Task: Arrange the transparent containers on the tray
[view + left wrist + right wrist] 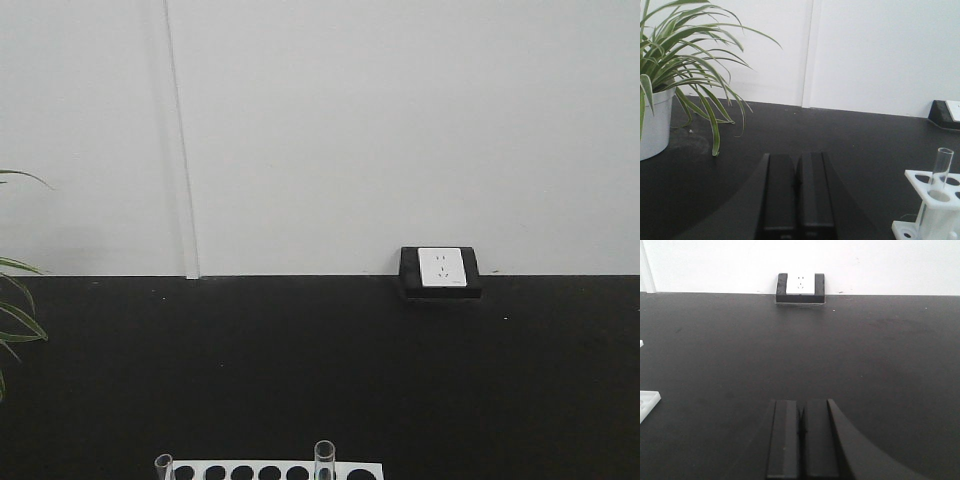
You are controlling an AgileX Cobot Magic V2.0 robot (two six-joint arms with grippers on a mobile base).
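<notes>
My left jaws and my right jaws are each pressed together on nothing, and each hangs above the bare black table (865, 350). Two test tubes (323, 455) stand upright in the white rack (375, 468) at the near edge of the front view. The second tube (163, 465) is at the rack's left end, and my left wrist camera sees one off to its right. The yellow tray is in no view, so I cannot tell where the tubes must go. Reaching in without parting my jaws could knock a tube or tip the rack. The slick glass might slip, or crack under a hard squeeze. The plant (685, 55) has leaves that could snag my left arm. No writing is legible; the wall socket (441, 267) shows only slots.
</notes>
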